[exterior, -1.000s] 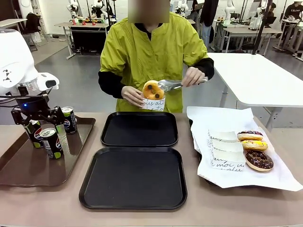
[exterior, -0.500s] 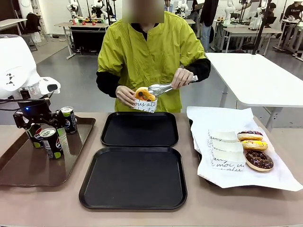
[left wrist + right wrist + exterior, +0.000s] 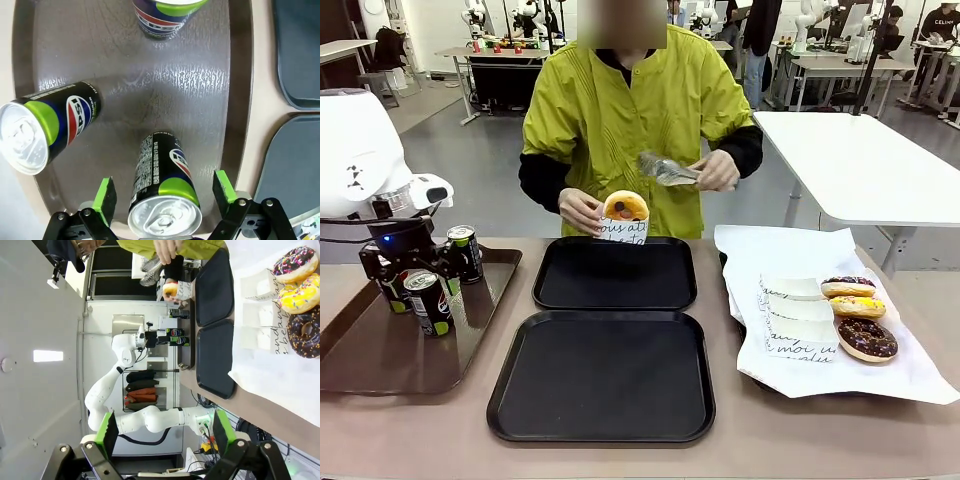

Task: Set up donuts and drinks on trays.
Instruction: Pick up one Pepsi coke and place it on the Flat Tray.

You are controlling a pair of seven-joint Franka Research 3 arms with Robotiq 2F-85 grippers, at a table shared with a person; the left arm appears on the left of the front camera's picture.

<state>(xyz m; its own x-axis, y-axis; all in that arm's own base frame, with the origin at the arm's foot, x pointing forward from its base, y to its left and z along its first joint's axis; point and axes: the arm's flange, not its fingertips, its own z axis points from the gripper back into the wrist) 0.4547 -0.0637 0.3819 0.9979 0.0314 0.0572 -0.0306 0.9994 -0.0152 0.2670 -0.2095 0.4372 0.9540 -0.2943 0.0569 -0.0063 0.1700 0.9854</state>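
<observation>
the left gripper (image 3: pixel 165 192) is spread around a slim black soda can (image 3: pixel 159 172), not touching it. the right gripper (image 3: pixel 164 429) is spread too, empty.

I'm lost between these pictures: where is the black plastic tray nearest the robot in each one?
Front view: nearest black plastic tray, bottom centre.
Left wrist view: the tray, lower right.
Right wrist view: the tray, right of centre, midway down.
Shared landmark: long brown tray holding soda cans, alongside it.

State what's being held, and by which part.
One hand holds a donut by its sleeve, the other hand tongs by the handles. Left gripper and right gripper, both open, hold nothing.
</observation>
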